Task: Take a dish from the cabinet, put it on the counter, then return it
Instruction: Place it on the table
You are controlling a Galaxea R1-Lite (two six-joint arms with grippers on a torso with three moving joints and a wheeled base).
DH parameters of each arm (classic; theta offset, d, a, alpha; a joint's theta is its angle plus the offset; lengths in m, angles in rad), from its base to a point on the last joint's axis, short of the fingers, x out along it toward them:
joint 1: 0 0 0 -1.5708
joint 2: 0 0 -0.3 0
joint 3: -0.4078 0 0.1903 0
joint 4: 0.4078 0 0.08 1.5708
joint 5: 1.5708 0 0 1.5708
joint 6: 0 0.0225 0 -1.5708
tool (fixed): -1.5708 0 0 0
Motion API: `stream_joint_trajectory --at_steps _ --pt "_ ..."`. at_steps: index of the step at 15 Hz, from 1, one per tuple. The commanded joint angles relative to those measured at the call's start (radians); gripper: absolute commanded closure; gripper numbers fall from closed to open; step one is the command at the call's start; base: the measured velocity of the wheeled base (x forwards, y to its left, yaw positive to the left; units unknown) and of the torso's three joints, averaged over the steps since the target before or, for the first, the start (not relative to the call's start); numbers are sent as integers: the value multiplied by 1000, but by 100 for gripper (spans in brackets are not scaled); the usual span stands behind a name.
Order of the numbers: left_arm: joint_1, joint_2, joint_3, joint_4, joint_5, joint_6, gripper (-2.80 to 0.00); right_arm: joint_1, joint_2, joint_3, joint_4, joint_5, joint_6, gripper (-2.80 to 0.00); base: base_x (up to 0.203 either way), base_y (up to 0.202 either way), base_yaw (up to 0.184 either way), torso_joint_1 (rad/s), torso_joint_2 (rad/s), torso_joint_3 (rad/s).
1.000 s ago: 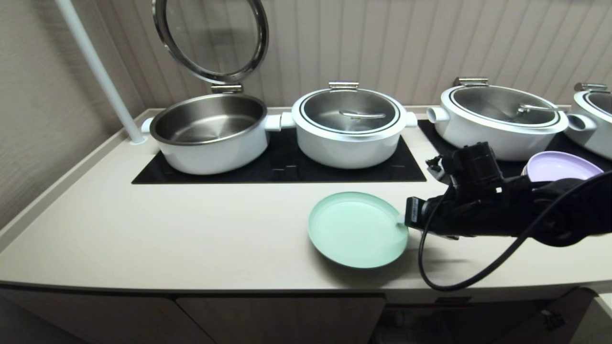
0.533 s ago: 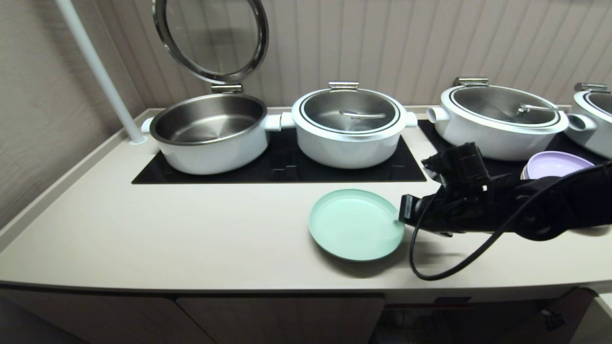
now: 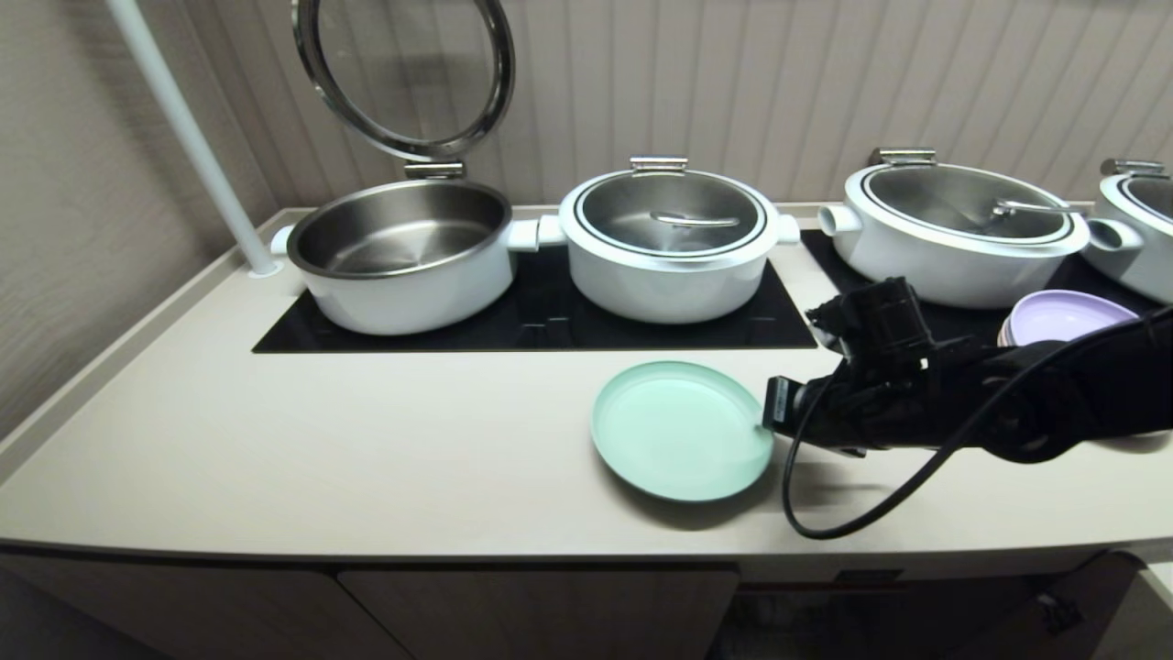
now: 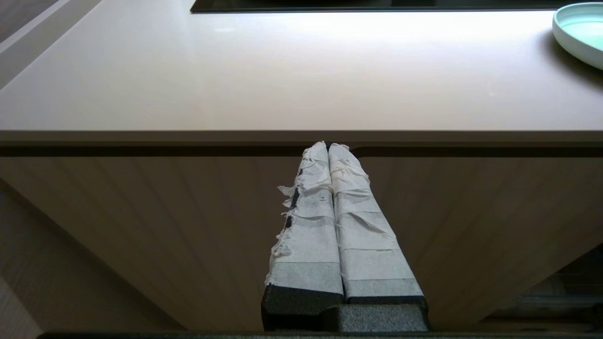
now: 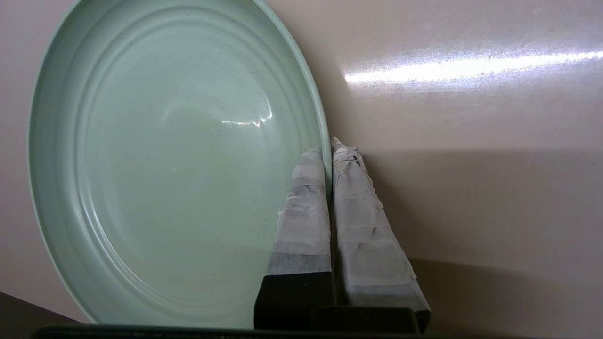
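Observation:
The pale mint-green dish lies on the cream counter, in front of the black cooktop. My right gripper reaches in from the right and is shut on the dish's right rim. In the right wrist view the taped fingers pinch the rim of the dish, one inside and one outside. My left gripper is shut and empty, held low before the counter's front edge, where a corner of the dish shows. Closed ribbed cabinet fronts and, at the right, an open cabinet show below the counter.
Several white pots stand on the cooktop: an open one with raised lid, a lidded one behind the dish, and more to the right. A lilac plate sits behind my right arm. A white pole rises at far left.
My right gripper has carried the dish a little back from the front edge and lowered it. Over the last half second it barely moved.

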Motion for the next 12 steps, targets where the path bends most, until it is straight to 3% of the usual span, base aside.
stream_joint_trajectory --at_steps 1,12 --pt "0 0 0 0 0 -1 0 -1 -2 0 -1 0 1 0 0 0 0 0 0 0" --pt "0 0 0 1 0 -1 0 -1 1 5 -1 0 0 0 0 0 0 0 0 0"
